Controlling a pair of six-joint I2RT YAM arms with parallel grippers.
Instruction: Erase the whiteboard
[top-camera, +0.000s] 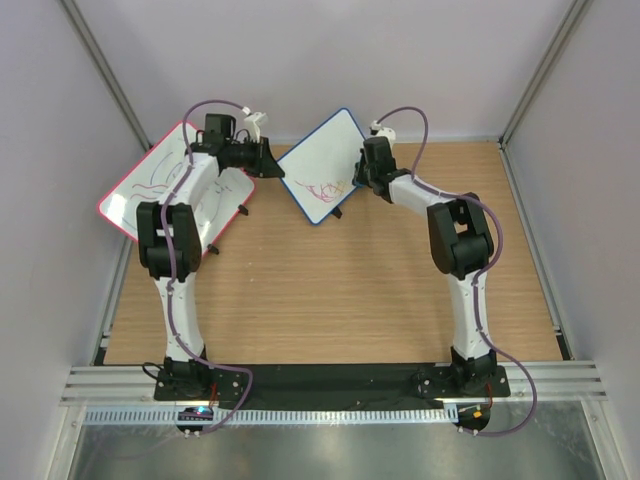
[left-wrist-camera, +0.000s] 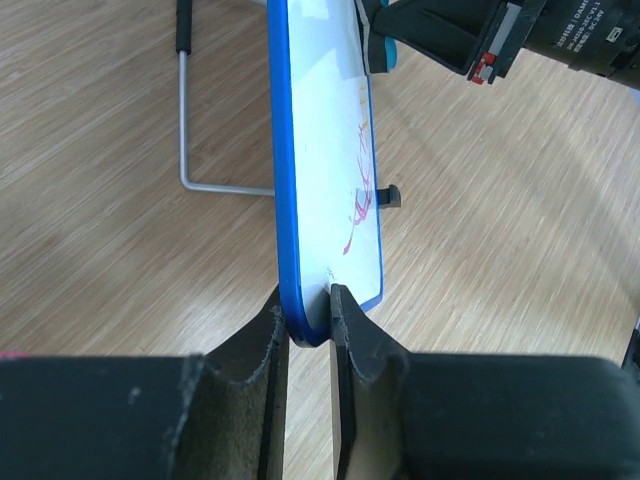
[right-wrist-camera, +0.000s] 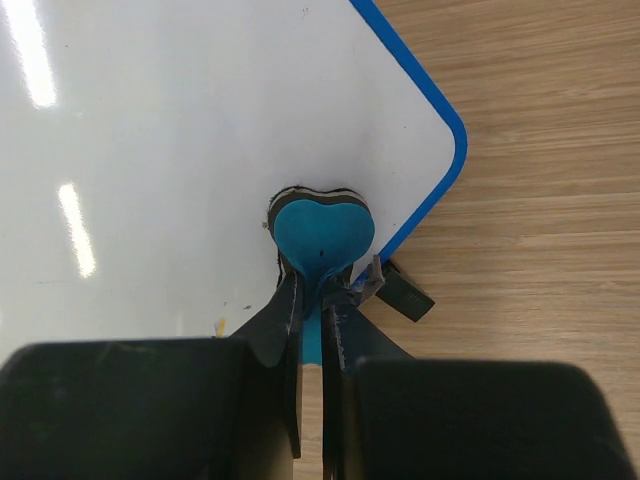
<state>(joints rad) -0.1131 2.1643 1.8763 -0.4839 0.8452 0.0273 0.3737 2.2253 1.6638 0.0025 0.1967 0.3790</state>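
Status, left side?
— Your left fingers (left-wrist-camera: 262, 350) pinch the edge of the whiteboard (left-wrist-camera: 320, 150), propping it at the far middle of the surface (top-camera: 330, 300).
And right?
— Your right fingers (right-wrist-camera: 285, 320) grip the eraser (right-wrist-camera: 322, 232) against its face; I judge this the wiping step. Next, sweep toward the scribbles (left-wrist-camera: 358, 205).

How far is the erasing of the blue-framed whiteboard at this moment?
Done: the left gripper clamps the whiteboard edge, and the right gripper holds the blue eraser. In hand: the eraser rests on a clean corner. Left: the red and yellow scribbles are not yet wiped.
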